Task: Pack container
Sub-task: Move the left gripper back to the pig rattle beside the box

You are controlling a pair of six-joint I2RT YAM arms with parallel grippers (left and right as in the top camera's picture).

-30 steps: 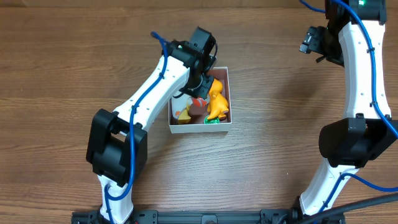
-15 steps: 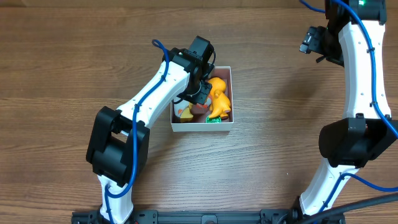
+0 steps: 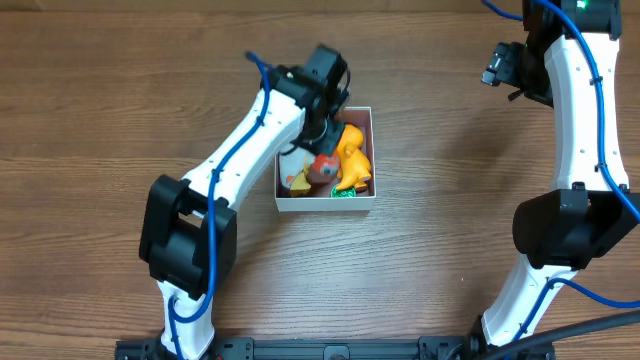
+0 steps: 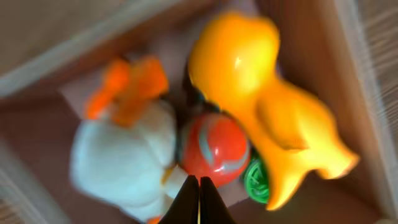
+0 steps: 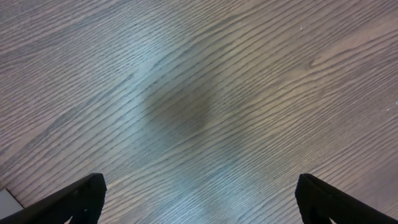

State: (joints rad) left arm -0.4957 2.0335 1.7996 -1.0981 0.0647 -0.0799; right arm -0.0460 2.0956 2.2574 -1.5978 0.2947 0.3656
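The container point(image 3: 360, 204) is a shallow square box with thin white walls, standing at the middle of the table. It holds an orange-yellow duck-like toy point(image 3: 352, 162), a red ball point(image 3: 324, 166), a white toy with orange parts point(image 3: 296, 180) and a green piece point(image 3: 343, 194). The left wrist view shows the same toys close up: duck point(image 4: 261, 106), red ball point(image 4: 214, 148), white toy point(image 4: 124, 158), green piece point(image 4: 256, 180). My left gripper point(image 4: 199, 196) is shut and empty, just above the toys inside the box. My right gripper point(image 5: 199, 199) is open and empty over bare wood at the far right.
The wooden table point(image 3: 480, 240) surrounds the box. My left arm point(image 3: 240, 150) reaches over the box's left side. My right arm point(image 3: 580, 100) stands along the right edge. A white corner point(image 5: 7, 202) shows at the lower left of the right wrist view.
My left gripper has barely moved and is still just above the toys. The red ball now shows beside the duck. The right arm has not moved.
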